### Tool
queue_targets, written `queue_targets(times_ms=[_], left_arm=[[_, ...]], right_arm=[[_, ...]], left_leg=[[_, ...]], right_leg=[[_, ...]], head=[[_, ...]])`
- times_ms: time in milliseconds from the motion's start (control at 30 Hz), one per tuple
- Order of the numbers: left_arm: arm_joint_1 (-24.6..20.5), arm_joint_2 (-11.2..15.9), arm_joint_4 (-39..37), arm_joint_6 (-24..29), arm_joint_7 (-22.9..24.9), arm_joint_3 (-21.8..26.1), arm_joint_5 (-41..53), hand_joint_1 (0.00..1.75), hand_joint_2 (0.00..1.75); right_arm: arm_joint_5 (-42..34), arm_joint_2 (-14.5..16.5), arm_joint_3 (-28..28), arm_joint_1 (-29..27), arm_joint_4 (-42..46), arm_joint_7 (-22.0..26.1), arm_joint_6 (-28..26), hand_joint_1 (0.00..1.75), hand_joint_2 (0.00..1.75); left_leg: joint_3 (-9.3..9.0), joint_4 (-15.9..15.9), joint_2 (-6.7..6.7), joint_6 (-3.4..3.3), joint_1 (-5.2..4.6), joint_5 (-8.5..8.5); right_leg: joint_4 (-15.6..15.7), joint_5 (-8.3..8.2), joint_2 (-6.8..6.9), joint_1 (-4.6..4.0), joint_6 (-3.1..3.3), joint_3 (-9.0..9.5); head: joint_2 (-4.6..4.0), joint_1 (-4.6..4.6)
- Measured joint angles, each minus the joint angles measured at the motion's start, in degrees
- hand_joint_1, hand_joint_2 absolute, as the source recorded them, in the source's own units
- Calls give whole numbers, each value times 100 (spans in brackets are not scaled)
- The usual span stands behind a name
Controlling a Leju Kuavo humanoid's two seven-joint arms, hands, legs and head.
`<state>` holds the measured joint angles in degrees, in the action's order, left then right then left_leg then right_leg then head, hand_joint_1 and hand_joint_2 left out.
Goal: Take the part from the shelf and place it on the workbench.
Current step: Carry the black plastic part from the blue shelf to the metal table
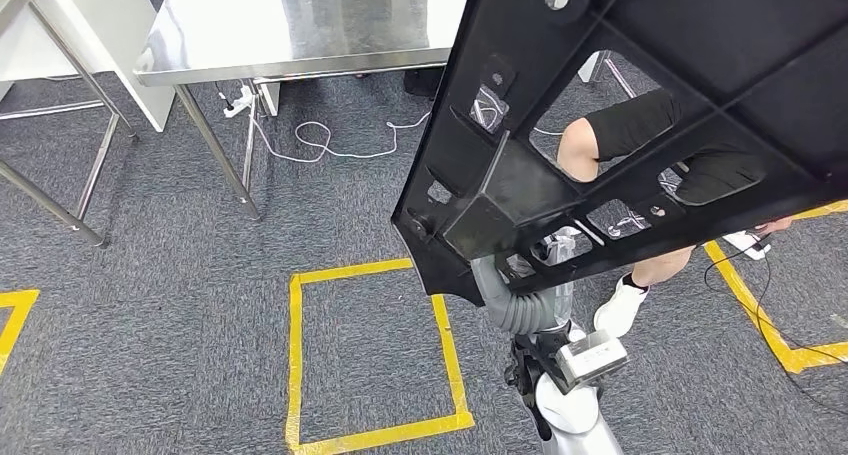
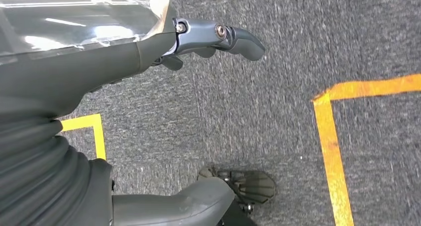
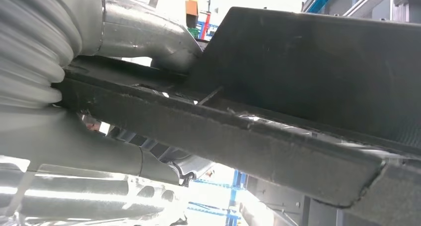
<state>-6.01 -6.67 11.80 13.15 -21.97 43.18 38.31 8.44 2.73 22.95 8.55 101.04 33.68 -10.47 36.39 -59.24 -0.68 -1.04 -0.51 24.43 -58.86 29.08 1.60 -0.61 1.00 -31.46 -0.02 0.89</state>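
A large black moulded part [image 1: 640,105] with ribs and cut-outs hangs tilted in front of me, covering the upper right of the head view. My right hand [image 1: 512,300] holds it from below at its lower edge, mostly hidden behind it. The right wrist view shows the part's thick edge [image 3: 278,141] lying between the thumb [image 3: 99,154] and the silvery fingers [image 3: 144,30]. The steel workbench [image 1: 300,35] stands ahead to the left, its top bare. My left hand [image 2: 124,57] hangs over the carpet with fingers [image 2: 233,37] apart and nothing in it.
A person sits at the right, a bare leg [image 1: 600,140] and a white shoe [image 1: 620,310] showing through and under the part. Yellow tape marks a square [image 1: 300,355] on the grey carpet. Cables [image 1: 320,140] lie under the workbench. A second table's legs [image 1: 90,165] stand far left.
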Motion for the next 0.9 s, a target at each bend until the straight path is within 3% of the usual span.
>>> queue_targets(times_ms=[700,833,900], left_arm=[[-1,-6,0,-41,25,-54,111,0,175],[-6,-4,1,62,43,-75,138,0,175],[-10,-14,1,107,49,-78,138,0,175]], right_arm=[[131,5,0,0,0,-27,24,175,175],[248,51,0,9,10,-68,26,175,175],[272,87,-2,23,34,-96,26,175,175]], left_leg=[[-5,-10,9,-34,-2,9],[-19,18,21,-161,-19,43],[-152,204,51,-223,24,-31]], right_leg=[[24,-13,1,14,-21,20],[74,-17,29,31,-78,62],[22,24,20,12,-100,66]], head=[[0,1],[0,9],[0,2]])
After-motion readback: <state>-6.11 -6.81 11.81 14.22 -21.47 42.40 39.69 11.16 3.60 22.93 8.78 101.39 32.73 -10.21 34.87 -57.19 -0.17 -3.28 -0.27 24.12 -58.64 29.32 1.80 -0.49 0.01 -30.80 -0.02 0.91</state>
